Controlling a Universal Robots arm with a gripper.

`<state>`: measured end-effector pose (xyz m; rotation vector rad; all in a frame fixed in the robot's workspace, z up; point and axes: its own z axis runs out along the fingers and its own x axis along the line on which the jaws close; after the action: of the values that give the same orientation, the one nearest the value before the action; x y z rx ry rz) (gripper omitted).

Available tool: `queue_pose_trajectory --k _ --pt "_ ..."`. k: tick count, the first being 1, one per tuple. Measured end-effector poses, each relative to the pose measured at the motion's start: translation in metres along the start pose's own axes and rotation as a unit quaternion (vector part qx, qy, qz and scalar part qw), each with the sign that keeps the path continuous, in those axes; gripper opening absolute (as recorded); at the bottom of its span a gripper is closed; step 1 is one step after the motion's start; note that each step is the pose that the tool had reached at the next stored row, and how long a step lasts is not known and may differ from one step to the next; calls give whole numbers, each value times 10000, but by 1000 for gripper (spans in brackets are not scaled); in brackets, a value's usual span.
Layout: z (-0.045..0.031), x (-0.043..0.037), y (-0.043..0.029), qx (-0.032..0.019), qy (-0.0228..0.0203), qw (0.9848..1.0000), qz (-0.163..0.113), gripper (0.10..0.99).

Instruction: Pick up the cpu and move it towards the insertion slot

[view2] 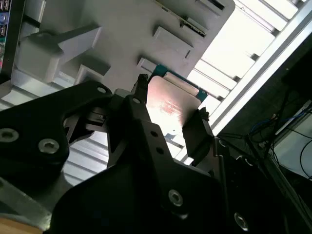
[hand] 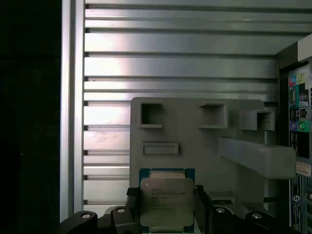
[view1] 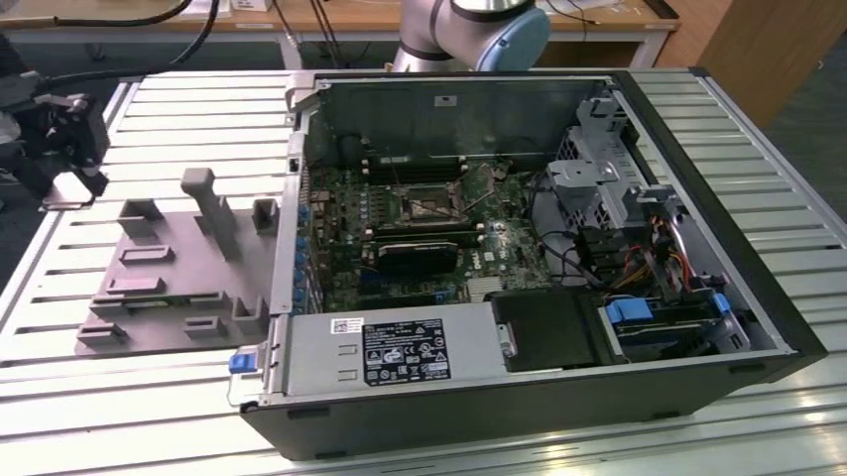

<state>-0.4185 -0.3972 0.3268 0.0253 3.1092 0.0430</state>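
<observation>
Currently my pincer (hand: 165, 195) is closed on the cpu (hand: 166, 202), with one black finger (hand: 132, 204) against each of two opposite edges. The chip's silver top faces the first wrist view, and its blue-green rim shows in the second wrist view. Behind the chip lies the grey fixture plate (hand: 195, 141) with its pockets and raised blocks; I cannot tell whether chip and plate touch.

In the exterior view the pincer (view1: 73, 149) is a dark shape at the exterior view's left edge, its fingers hard to make out. It is well apart from the insertion slot (view1: 426, 206) on the green board inside the open computer case (view1: 530, 397). Between them stand the plate's upright post (view1: 201, 203) and the case wall (view1: 285, 228). A black card (view1: 413, 256) lies near the slot.

The chip's lower edge is cut off in the first wrist view.

Plate and case rest on a ribbed metal worktop (view1: 133, 397). My arm's base joint (view1: 497, 30) rises behind the case, and a wooden desk (view1: 331, 12) stands beyond.
</observation>
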Motion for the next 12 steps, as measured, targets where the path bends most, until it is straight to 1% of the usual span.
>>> queue_pose_trajectory --k 1,4,7,12 --pt "-143 -5 4 0 -14 10000 -1 537" --pt "-233 -8 6 0 -23 10000 -1 537" --pt "-292 -10 8 -1 -31 10000 -1 537" --pt "-312 -10 9 -1 -32 10000 -1 537"
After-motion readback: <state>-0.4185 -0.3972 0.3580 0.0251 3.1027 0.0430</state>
